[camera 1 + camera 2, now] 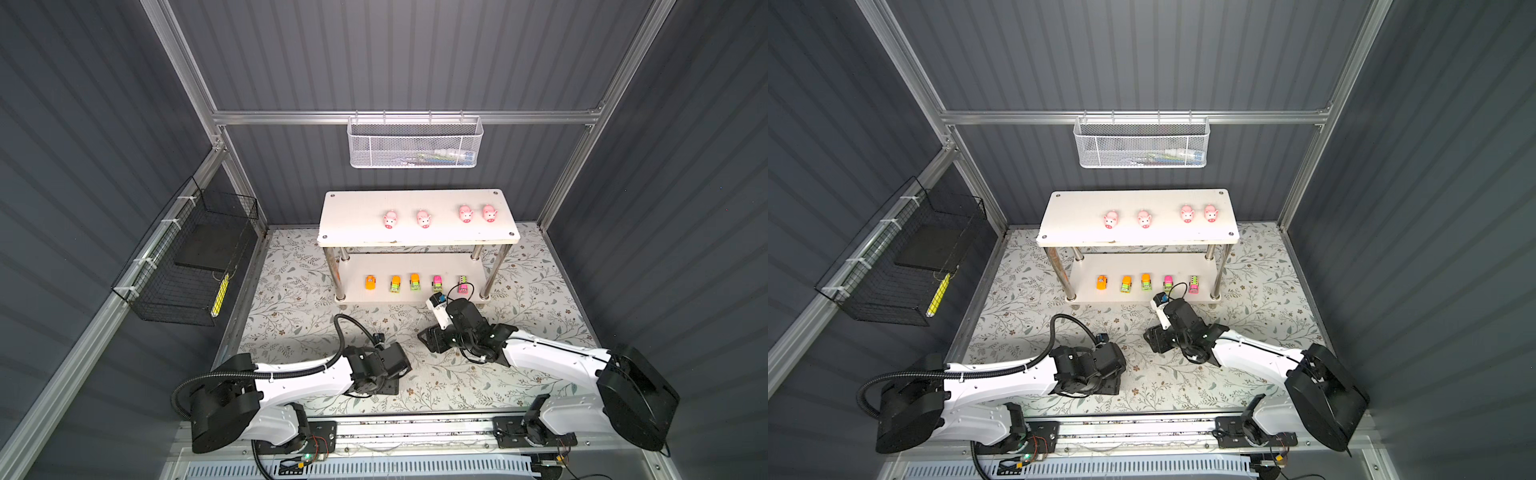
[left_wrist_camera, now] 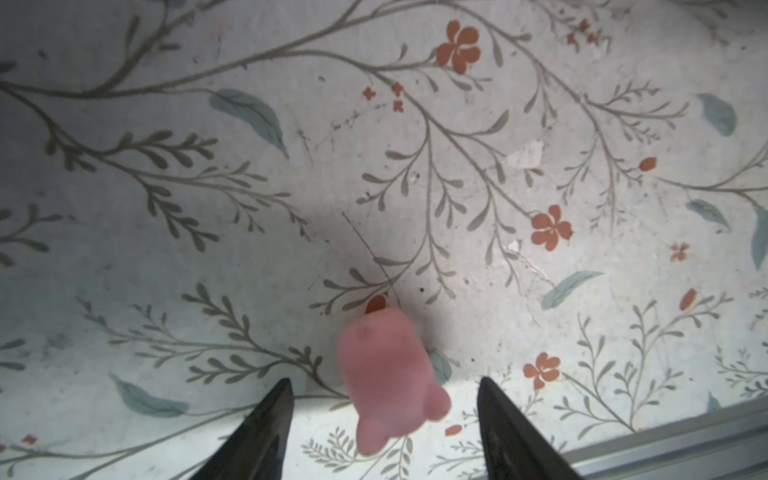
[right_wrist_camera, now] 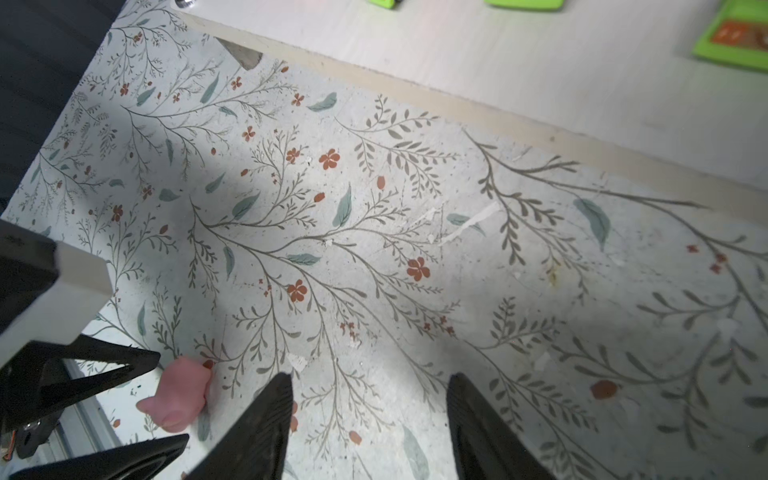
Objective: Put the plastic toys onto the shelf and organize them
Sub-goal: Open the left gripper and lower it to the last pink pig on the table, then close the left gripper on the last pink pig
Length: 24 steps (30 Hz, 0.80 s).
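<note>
One pink pig [image 2: 386,382] lies on the floral mat between the fingers of my left gripper [image 2: 384,380]. The jaws are open, with a gap on each side of the pig. In the right wrist view the same pig [image 3: 183,392] shows between the left fingers [image 3: 104,365]. My right gripper [image 3: 370,374] hangs open over bare mat, just beside it, holding nothing. The white shelf [image 1: 353,216] stands at the back in both top views. Several pigs [image 1: 390,219] sit in a row on its top board and several vehicles [image 1: 395,284] on the lower board.
A white mesh basket [image 1: 413,143] hangs on the back rail. A black wire basket [image 1: 187,257] is fixed to the left wall. An aluminium rail [image 2: 665,440] borders the mat's front edge near the left gripper. The shelf's lower board [image 3: 498,62] lies just ahead of the right gripper.
</note>
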Motion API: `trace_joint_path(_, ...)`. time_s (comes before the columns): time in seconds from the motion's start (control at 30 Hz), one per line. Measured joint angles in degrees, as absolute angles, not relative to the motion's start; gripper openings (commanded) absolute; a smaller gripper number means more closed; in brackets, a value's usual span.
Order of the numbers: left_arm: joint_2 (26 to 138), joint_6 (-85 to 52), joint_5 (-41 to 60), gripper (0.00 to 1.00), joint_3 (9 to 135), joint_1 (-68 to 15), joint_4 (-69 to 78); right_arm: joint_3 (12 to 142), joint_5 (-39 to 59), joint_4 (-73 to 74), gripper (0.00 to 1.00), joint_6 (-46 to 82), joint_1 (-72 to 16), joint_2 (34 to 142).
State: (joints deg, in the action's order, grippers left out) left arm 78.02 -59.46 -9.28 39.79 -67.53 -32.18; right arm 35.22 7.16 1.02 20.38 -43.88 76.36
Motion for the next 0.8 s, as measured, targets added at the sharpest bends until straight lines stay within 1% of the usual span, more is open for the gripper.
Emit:
trace_joint_path(0.2, 81.5, -60.2, -9.3, 0.61, 41.5, -67.5, -32.2, 33.8, 7.4, 2.6, 0.62, 20.4, -43.1, 76.3)
trace_joint_path(0.37, 83.2, -60.6, -9.3, 0.45, 42.8, -67.5, -32.3, 33.0, 7.7, 3.5, 0.62, 20.4, -42.3, 76.3)
trace_joint_path(0.47, 83.5, -60.7, -9.3, 0.39, 42.8, -67.6, -32.5, 32.8, 8.0, 3.8, 0.62, 20.4, -41.8, 76.4)
trace_joint_path(0.53, 83.9, -60.8, -9.3, 0.32, 42.9, -67.6, -32.8, 32.8, 8.4, 4.2, 0.62, 20.4, -41.6, 76.4)
trace_joint_path(0.8, 84.0, -60.9, -9.4, 0.27, 43.7, -67.6, -34.5, 32.8, 9.5, 5.1, 0.62, 20.4, -41.1, 77.7)
